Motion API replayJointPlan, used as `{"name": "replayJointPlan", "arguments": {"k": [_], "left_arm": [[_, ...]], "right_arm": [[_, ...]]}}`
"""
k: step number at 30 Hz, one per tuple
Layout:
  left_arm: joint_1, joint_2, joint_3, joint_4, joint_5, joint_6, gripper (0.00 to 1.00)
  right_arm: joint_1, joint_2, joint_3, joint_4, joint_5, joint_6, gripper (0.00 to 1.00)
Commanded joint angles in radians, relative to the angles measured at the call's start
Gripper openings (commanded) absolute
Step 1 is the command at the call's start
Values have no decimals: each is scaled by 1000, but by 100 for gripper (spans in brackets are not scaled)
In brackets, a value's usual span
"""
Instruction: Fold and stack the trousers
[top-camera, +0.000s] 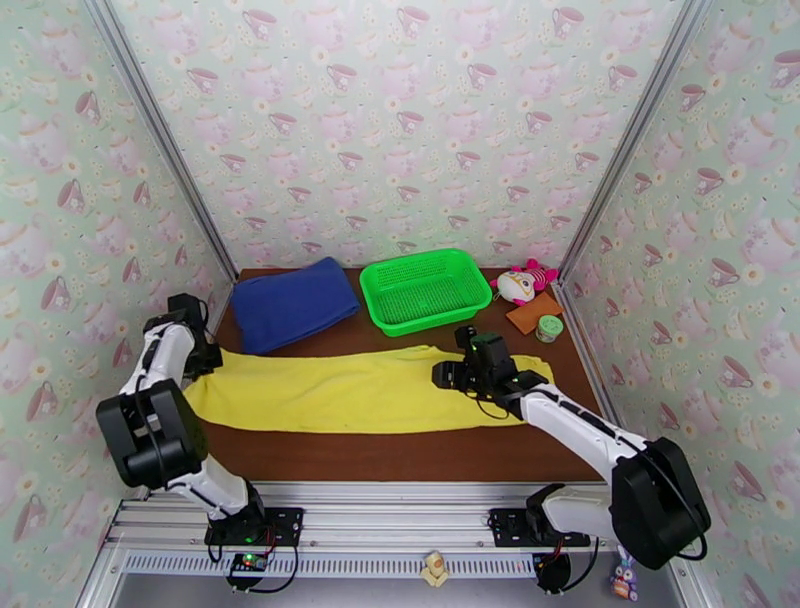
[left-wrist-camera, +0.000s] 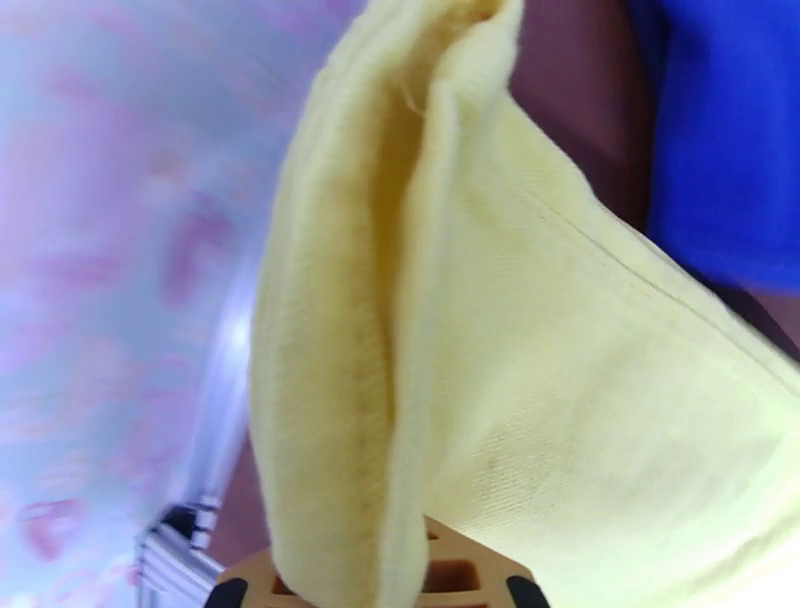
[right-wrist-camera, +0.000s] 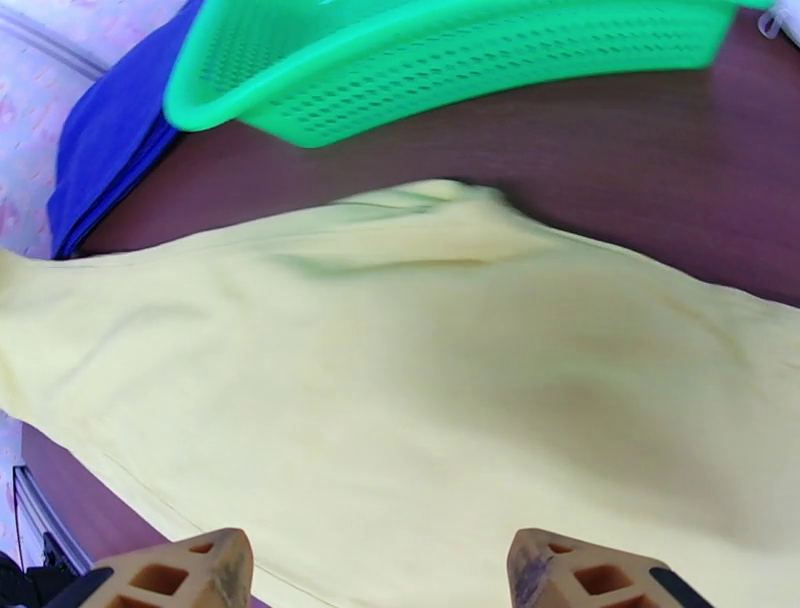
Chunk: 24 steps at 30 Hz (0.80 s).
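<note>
The yellow trousers (top-camera: 350, 392) lie stretched out flat in a long band across the brown table, from the left wall to right of centre. My left gripper (top-camera: 206, 360) is at their left end, shut on a bunched fold of the trousers (left-wrist-camera: 400, 330) that runs down between its orange fingers (left-wrist-camera: 460, 575). My right gripper (top-camera: 452, 375) hovers over the right part of the trousers (right-wrist-camera: 420, 390), open. Its two orange fingertips (right-wrist-camera: 190, 575) stand wide apart with nothing between them.
A dark blue folded cloth (top-camera: 292, 303) lies at the back left, touching the trousers' far edge. A green basket (top-camera: 380, 300) stands behind the centre. A plush toy (top-camera: 522, 283), a brown pad (top-camera: 533, 313) and a small jar (top-camera: 547, 328) sit at the back right.
</note>
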<state>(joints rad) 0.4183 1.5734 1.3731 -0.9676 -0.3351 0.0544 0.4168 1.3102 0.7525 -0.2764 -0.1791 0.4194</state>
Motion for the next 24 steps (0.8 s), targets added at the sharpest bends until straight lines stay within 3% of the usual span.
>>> {"name": "replayJointPlan", "arguments": {"k": [1,3,9,13,18,24], "left_arm": [[14,-42,58,2,-228,-29,0],[33,-44,73,11,-246,-26,0],[56,-15,67,38,-146,-63,0],[29,-60,73,20,-5,-96,0],[-127,-174,22,-15,93,-145,0],[-379,-297,-131,55,194,-351,0]], "right_arm": [[-44,44,-28,-37,50,53,70],[-67,79,-40,-27,60,75,71],[-72,215,-21,-37,80,102,70],[-72,215,-19,-61,131,112,69],[-64,159,48,-135,168,80,68],[-55,96,149,-199,165,17,68]]}}
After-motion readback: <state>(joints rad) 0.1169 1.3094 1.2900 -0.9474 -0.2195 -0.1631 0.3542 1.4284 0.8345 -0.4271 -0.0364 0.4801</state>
